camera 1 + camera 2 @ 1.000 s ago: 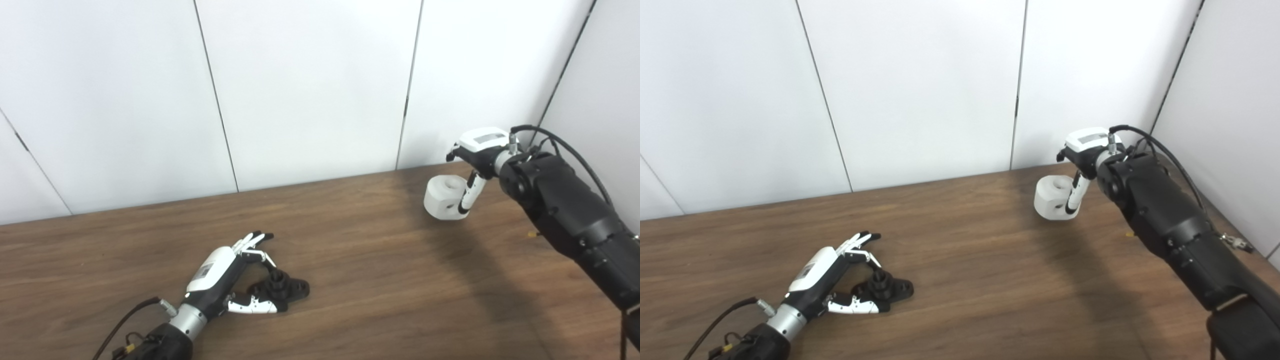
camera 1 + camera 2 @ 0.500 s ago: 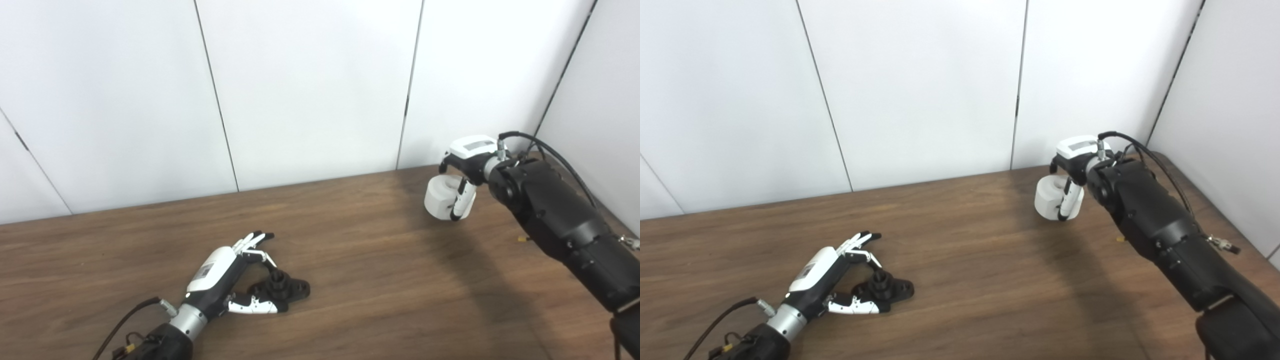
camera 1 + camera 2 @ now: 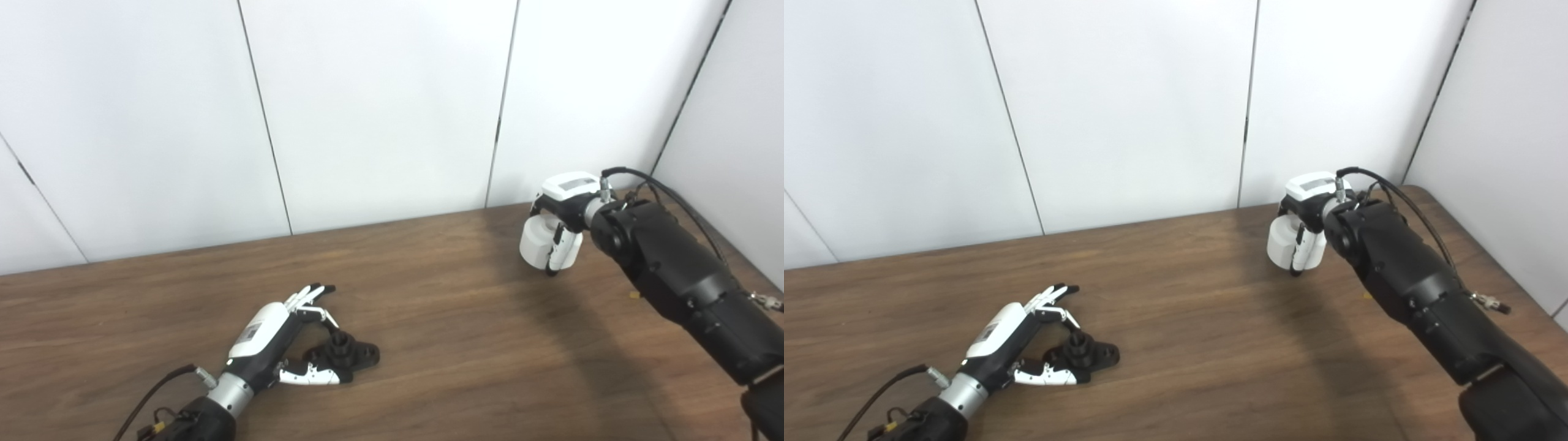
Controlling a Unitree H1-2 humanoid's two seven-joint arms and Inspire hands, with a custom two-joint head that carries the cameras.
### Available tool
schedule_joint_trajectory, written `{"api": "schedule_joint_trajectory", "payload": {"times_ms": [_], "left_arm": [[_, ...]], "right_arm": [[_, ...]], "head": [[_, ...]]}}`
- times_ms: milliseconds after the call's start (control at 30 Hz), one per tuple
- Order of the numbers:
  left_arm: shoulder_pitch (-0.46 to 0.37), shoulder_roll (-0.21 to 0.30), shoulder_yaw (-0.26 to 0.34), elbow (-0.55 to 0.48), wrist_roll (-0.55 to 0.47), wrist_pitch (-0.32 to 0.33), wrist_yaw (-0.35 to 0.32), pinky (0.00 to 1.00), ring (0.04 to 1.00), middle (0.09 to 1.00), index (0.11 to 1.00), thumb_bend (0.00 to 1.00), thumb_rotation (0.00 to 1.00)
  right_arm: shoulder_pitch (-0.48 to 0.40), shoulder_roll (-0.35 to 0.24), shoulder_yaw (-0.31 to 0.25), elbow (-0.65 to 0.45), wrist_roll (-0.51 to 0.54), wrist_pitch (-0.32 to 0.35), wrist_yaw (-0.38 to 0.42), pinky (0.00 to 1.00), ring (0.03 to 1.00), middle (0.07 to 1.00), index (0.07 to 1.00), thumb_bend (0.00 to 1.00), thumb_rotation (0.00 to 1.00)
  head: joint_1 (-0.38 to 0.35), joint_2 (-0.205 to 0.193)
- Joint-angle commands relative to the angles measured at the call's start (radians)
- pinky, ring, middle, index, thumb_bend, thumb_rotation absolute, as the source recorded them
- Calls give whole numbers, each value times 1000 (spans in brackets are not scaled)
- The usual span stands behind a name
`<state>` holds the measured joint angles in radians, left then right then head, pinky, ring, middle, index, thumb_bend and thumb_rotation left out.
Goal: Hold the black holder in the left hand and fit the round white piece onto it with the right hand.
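Left eye view gives you the whole counter [image 3: 465, 343]: dark brown wood grain, backed by white wall panels [image 3: 380, 110] along its far edge and down the side beyond your right hand [image 3: 566, 211]. That hand sits close to the back corner, so you have little room behind or outboard of it, but a broad stretch of bare wood lies between it and your left hand [image 3: 269, 334].

Your right hand is closed around the round white piece [image 3: 539, 242], a smooth, matte, thick drum shape, held up off the counter with fingers wrapped over its side. Its shadow falls on the wood below and toward you.

Your left hand rests low on the counter near the front edge, fingers spread wide and cupped around the black holder [image 3: 343, 354] without gripping it. The holder is a flat, lobed black base with a short ribbed post standing upright from its middle. It lies on the counter between the thumb and fingers, well apart from the white piece.
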<state>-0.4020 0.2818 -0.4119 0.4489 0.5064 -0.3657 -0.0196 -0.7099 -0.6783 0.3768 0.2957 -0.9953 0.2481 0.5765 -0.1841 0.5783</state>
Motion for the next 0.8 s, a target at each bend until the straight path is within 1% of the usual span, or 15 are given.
{"api": "schedule_joint_trajectory", "payload": {"times_ms": [0, 167, 300, 367, 533, 667, 733, 767], "left_arm": [[109, 2, -31, 60, 17, 6, -31, 997, 1000, 948, 484, 523, 55], [109, 3, -31, 63, 20, 1, -27, 987, 1000, 943, 484, 523, 55], [110, 3, -32, 60, 19, 4, -31, 997, 1000, 947, 484, 523, 55], [111, 3, -32, 56, 18, 8, -34, 1000, 1000, 947, 484, 523, 55], [109, 5, -29, 64, 12, -2, -33, 998, 1000, 945, 484, 523, 54], [109, 5, -29, 62, 16, 1, -32, 982, 1000, 944, 483, 523, 54], [110, 5, -31, 60, 19, 4, -32, 977, 1000, 945, 483, 524, 54], [110, 6, -31, 58, 18, 4, -33, 973, 1000, 944, 484, 523, 54]], "right_arm": [[-37, -22, -19, -14, -1, 6, -29, 906, 955, 936, 760, 934, 252], [-33, -27, -15, -12, -8, 6, -28, 907, 958, 940, 767, 912, 257], [-27, -29, -18, -14, -5, 3, -34, 906, 955, 937, 765, 916, 257], [-26, -31, -19, -13, -7, 3, -39, 905, 954, 936, 764, 918, 258], [-27, -35, -16, -9, -15, 4, -50, 894, 951, 933, 767, 906, 264], [-21, -31, -19, -14, -28, 18, -67, 894, 944, 926, 774, 891, 261], [-19, -26, -20, -11, -41, 25, -88, 888, 937, 920, 772, 885, 259], [-18, -24, -21, -11, -45, 29, -96, 891, 933, 917, 772, 881, 253]], "head": [[-2, -2], [-2, 4], [-2, 4], [-6, 11], [-11, 17], [-10, 15], [-10, 15], [-7, 23]]}}
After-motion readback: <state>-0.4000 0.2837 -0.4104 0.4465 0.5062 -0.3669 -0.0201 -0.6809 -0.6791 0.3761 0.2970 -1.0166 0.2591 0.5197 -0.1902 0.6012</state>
